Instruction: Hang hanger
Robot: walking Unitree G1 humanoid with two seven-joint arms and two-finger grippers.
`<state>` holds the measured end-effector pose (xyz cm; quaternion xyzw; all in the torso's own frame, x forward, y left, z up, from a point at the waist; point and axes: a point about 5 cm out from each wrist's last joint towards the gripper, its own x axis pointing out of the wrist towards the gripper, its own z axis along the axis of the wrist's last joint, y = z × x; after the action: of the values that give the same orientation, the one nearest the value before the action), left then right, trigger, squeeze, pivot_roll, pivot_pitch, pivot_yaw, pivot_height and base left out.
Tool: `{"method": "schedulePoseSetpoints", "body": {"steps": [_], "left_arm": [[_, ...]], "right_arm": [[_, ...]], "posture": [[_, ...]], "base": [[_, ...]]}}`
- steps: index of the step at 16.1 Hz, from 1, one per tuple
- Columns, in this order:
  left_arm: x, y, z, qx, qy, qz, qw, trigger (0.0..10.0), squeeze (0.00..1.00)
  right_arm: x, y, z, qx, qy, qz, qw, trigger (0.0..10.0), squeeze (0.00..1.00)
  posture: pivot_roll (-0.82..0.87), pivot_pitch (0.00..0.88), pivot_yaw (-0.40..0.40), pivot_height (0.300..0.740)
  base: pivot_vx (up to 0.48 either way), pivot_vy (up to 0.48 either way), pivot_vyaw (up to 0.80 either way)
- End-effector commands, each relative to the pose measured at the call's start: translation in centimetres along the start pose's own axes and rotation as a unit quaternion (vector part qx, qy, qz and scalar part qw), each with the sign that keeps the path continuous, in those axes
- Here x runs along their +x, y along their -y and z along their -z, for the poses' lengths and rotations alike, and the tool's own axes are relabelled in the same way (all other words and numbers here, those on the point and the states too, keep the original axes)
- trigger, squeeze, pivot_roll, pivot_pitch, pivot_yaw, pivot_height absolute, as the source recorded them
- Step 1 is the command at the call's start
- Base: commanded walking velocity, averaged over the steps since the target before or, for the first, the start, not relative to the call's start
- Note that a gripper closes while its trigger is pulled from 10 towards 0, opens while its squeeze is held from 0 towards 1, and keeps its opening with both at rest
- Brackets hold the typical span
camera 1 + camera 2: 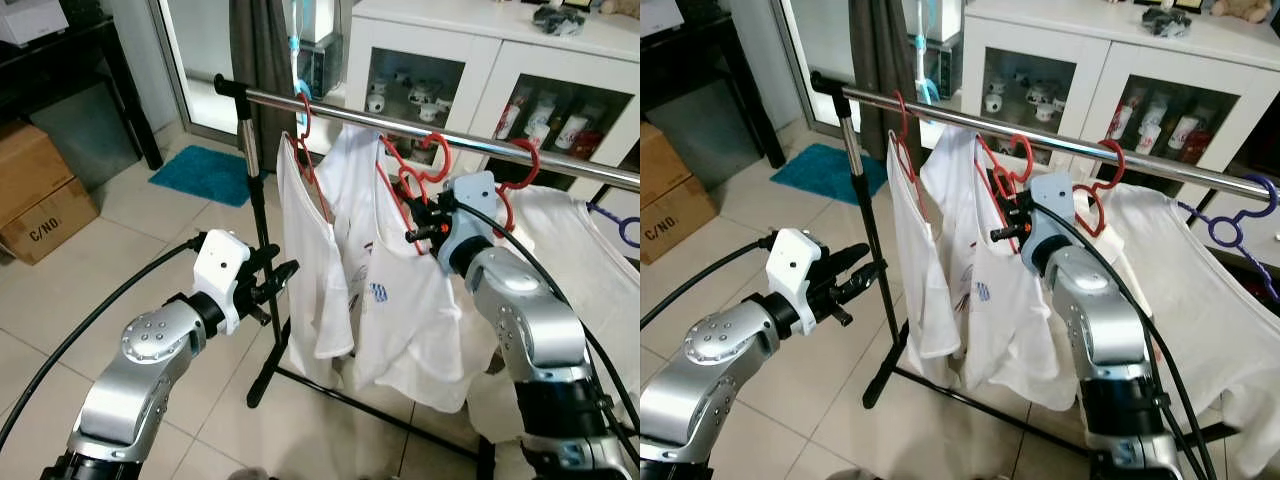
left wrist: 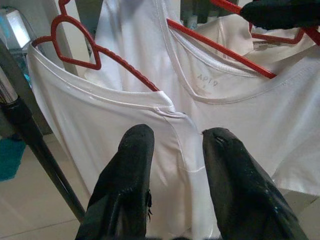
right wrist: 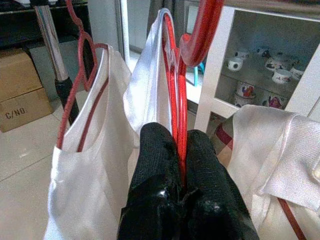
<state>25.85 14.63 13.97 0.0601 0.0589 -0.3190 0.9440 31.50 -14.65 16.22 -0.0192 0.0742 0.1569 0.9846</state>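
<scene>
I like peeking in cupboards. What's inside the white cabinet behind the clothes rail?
Through the white cabinet's glass doors you can see mugs and cups on shelves, plus some colourful jars. The rail and the hanging shirts partly cover the lower shelves, but patterned mugs can be seen there.

Head cameras look down on the rail point(image 1: 420, 130); wrist cameras sit close to the same shirts point(image 2: 150, 120).

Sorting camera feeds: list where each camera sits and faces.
Left eye: head, looking down at the rail; both arms show.
Right eye: same scene, shifted.
Left wrist: along the open left claw toward white shirts.
Right wrist: along the right claw gripping a red hanger.
All share the hanger.
</scene>
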Motion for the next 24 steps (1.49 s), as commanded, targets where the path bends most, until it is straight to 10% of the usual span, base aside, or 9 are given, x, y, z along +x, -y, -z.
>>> {"method": "schedulePoseSetpoints", "body": {"steps": [1, 24], "left_arm": [[0.1, -0.1, 0.1, 0.006, -0.005, -0.002, 1.0, 10.0, 0.0], [0.0, -0.2, 0.2, 0.008, -0.007, -0.002, 1.0, 10.0, 0.0]], "right_arm": [[-0.3, -0.4, -0.7, -0.002, 0.015, -0.006, 1.0, 0.0, 0.0], [-0.7, -1.0, 0.3, -0.003, -0.015, -0.014, 1.0, 0.0, 0.0]], "posture": [[0.0, 0.0, -0.018, 0.74], [0.01, 0.0, -0.025, 0.74]], "base": [[-0.24, 0.0, 0.0], [-0.199, 0.0, 0.0]]}}
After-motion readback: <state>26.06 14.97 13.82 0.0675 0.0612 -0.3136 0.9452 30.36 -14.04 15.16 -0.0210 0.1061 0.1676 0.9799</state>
